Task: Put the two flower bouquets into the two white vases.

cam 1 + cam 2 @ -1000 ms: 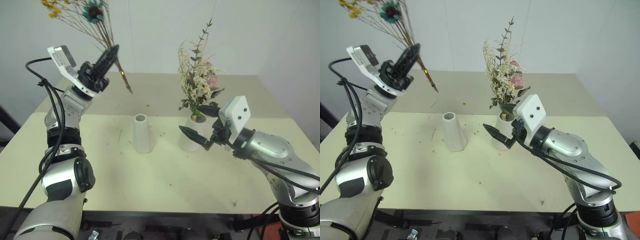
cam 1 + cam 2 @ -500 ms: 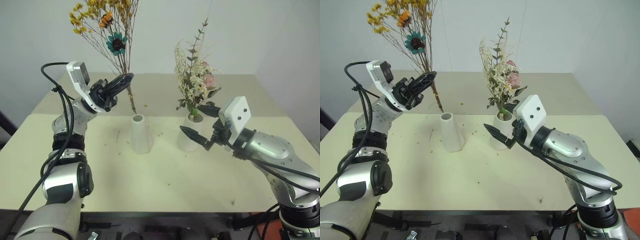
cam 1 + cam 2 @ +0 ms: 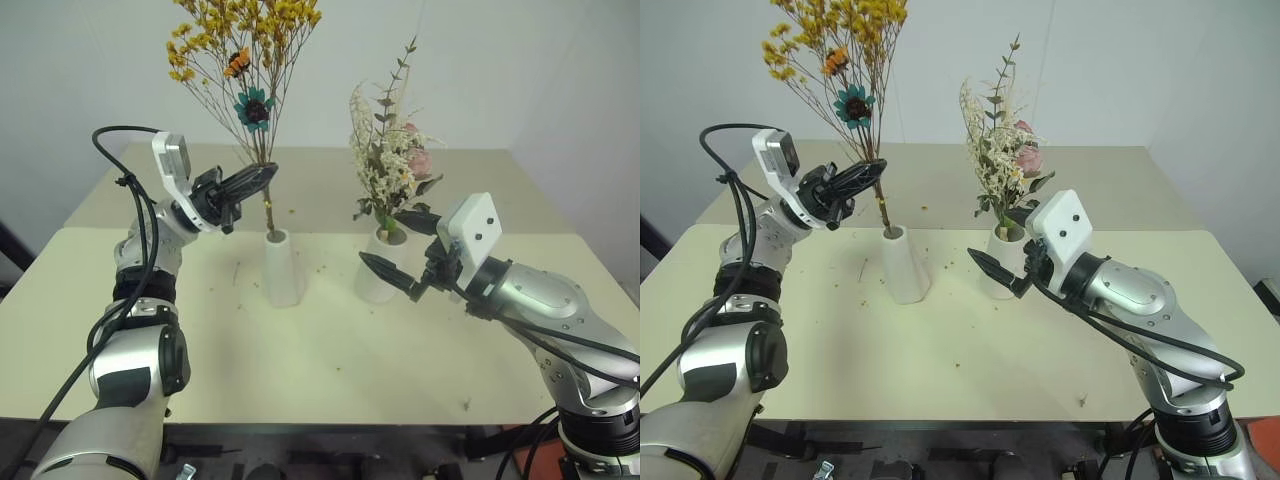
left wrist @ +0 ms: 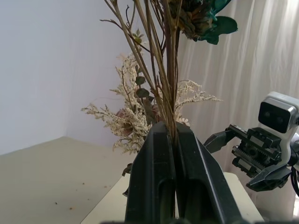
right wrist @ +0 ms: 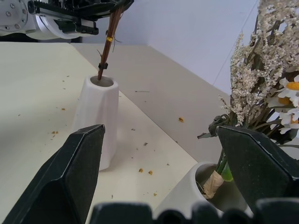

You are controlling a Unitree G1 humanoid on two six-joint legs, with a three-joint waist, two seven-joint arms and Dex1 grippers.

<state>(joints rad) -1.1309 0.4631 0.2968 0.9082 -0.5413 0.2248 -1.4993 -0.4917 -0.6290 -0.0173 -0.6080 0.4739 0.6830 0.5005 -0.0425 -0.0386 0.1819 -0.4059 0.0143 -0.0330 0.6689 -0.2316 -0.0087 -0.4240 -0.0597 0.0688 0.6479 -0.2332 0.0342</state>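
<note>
Yellow dried bouquet clenched between left gripper jaws, stem tips just inside slim vase mouth below jaws. Risk: off-axis push tips vase. Right gripper jaws wide, beside wide vase holding cream-pink bouquet.

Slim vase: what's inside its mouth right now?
The stem tips of the yellow bouquet, held by the left gripper, enter the slim vase. How deep they reach is hidden by its wall.

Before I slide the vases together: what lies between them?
In the left eye view, only bare table with tiny petal crumbs lies between the slim vase and the wide vase.
</note>
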